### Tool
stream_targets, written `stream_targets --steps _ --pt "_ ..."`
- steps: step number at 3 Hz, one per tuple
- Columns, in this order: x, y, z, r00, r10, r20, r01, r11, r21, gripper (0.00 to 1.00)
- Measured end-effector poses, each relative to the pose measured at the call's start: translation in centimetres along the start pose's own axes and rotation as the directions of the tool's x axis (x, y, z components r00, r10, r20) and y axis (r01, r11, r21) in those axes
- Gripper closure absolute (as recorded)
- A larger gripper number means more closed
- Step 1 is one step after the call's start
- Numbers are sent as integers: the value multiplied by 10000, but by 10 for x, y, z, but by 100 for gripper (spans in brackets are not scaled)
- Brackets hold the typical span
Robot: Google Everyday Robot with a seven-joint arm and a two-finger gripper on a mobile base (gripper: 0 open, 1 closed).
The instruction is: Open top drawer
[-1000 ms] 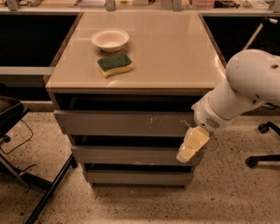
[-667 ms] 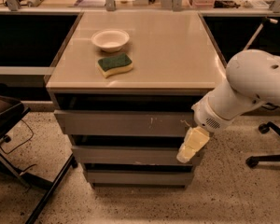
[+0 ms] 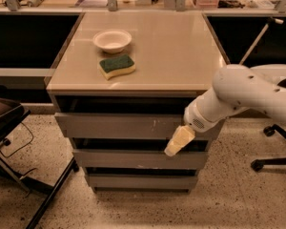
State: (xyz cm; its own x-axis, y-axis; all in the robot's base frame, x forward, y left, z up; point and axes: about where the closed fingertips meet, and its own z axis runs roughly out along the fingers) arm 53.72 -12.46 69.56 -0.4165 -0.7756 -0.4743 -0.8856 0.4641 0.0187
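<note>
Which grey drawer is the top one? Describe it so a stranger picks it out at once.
Find the beige-topped cabinet carrying a white bowl and a green sponge. Of the three grey handleless fronts stacked below, the top drawer is the highest, with the gripper by its lower right edge. Like the middle front, it bears small pale scratches right of centre.

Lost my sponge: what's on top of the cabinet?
A bowl and a green-and-yellow sponge lie on the cabinet top; the arm covers one front corner. The gripper hangs lower, at the top drawer's front.
</note>
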Motion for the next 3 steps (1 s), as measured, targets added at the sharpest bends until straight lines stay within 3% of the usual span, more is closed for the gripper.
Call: stream_targets --steps 1,2,3 --pt "-1 -18 13 9947 803 650 -854 9930 810 0" --pt "-10 -29 12 9916 793 1019 -914 9886 1197 0" --pt "-12 -26 17 9929 706 955 -819 9894 1202 0"
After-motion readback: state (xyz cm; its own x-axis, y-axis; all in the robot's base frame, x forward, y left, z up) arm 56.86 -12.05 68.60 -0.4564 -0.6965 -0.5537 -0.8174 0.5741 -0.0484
